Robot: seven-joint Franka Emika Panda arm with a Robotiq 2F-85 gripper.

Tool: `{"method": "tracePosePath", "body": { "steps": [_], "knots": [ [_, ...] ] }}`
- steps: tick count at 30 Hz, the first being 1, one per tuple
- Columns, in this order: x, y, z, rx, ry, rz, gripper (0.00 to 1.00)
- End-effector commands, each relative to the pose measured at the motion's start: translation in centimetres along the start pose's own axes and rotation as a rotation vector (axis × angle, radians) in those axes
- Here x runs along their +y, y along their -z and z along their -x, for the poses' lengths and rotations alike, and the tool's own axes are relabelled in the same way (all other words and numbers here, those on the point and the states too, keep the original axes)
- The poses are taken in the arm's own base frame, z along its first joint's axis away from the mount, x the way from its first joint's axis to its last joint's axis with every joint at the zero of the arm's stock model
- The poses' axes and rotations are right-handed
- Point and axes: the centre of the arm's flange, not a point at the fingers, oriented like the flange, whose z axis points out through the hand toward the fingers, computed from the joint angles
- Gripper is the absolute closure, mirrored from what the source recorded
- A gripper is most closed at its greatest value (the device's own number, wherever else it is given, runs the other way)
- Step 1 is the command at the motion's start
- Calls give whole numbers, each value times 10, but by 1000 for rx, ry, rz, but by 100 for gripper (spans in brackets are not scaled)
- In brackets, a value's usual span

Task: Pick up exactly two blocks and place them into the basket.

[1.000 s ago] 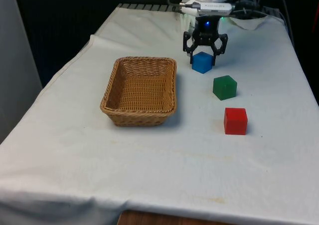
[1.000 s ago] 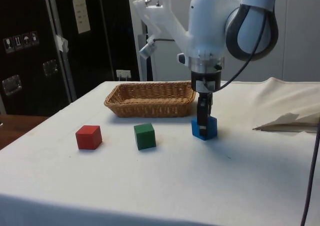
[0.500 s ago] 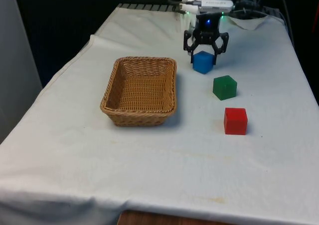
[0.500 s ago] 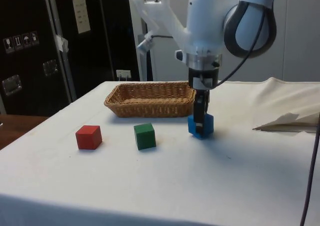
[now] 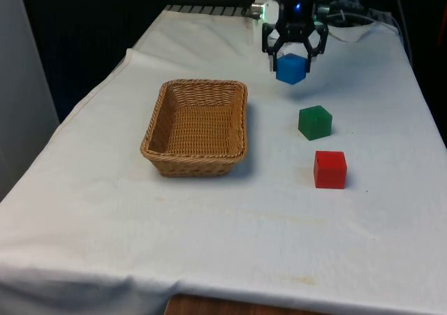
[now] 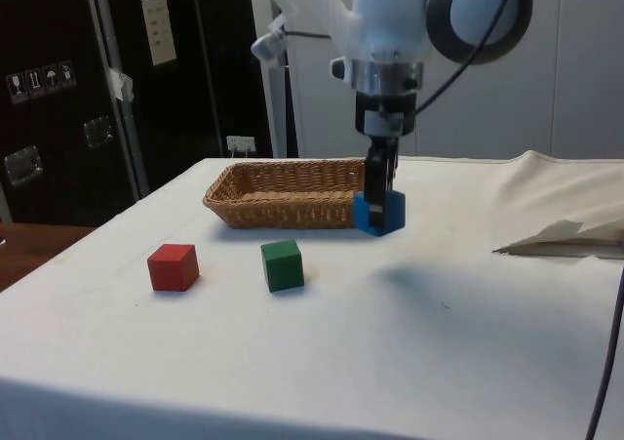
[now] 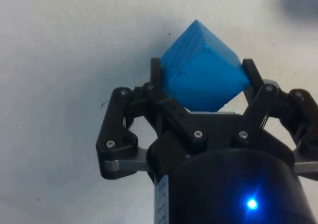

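Wicker basket toward the front view's left on the white-clothed surface, open side up, nothing visible inside. Just right of its far corner, end effector raised clear of the cloth, fingers clamped on the blue block (held cornerwise, a flat face pointing down). Blue block in the air, off the surface, shadow on the cloth beneath. Nearer and a little further right, green block resting on the cloth, apart from the basket. Nearest of the three, red block, just beyond the green one toward the near edge, not touching it.
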Motion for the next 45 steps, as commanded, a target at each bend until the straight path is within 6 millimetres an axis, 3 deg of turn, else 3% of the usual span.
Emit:
{"method": "tracePosePath", "body": {
  "steps": [1, 9, 11, 24, 45],
  "knots": [
    [0, 3, -1, 0, 0, -1, 55],
    [5, 34, -25, 8, 0, -2, 55],
    [4, 34, -25, 12, -1, -2, 55],
    [34, 67, -68, 13, 18, 8, 55],
    [81, 64, -103, 23, 68, 58, 55]
  ]
}}
